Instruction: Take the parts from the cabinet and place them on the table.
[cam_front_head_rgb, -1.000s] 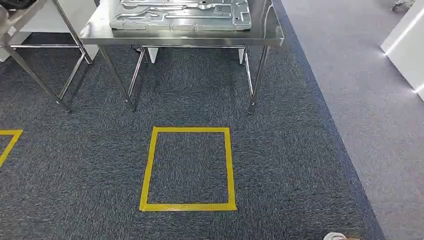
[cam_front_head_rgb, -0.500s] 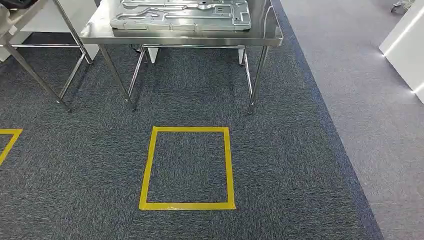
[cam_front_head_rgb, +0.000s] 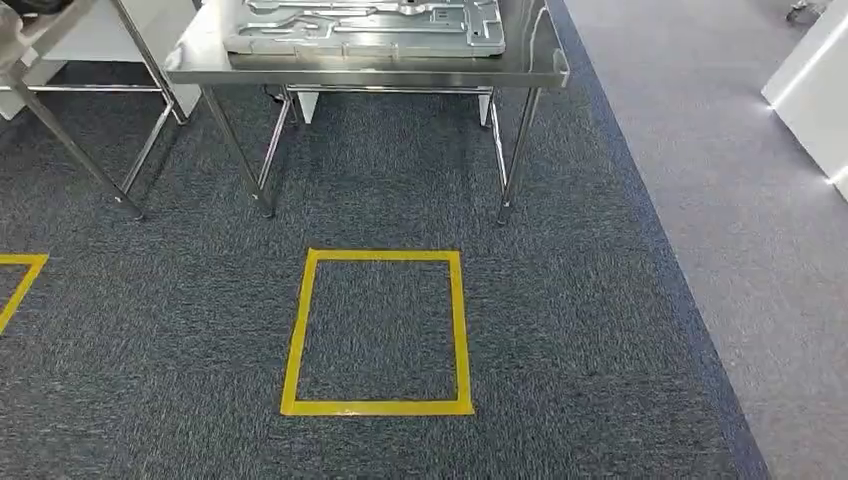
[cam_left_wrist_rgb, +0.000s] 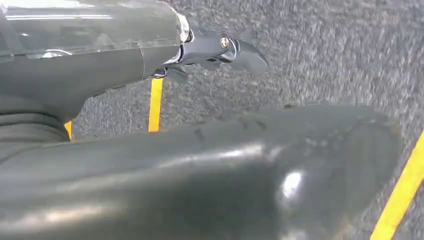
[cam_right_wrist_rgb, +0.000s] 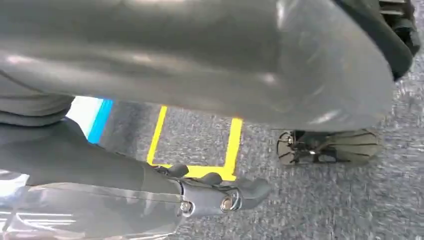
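I see both hands, left hand (cam_left_wrist_rgb: 150, 125) and right hand (cam_right_wrist_rgb: 150, 125), empty, fingers loosely extended; open carpet (cam_front_head_rgb: 560, 330) before the table (cam_front_head_rgb: 360, 68)

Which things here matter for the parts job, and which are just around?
Job:
- stainless steel table
- flat grey stamped metal part lying on it
- left hand, right hand, both holding nothing

Around:
- yellow tape square on carpet
- second steel frame table

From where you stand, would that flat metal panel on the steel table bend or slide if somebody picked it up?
The metal panel looks stamped with raised ribs, so it is probably fairly stiff rather than floppy. It lies flat and wide, so tipping or rolling seems unlikely. On the shiny steel table it might slide easily when pushed.
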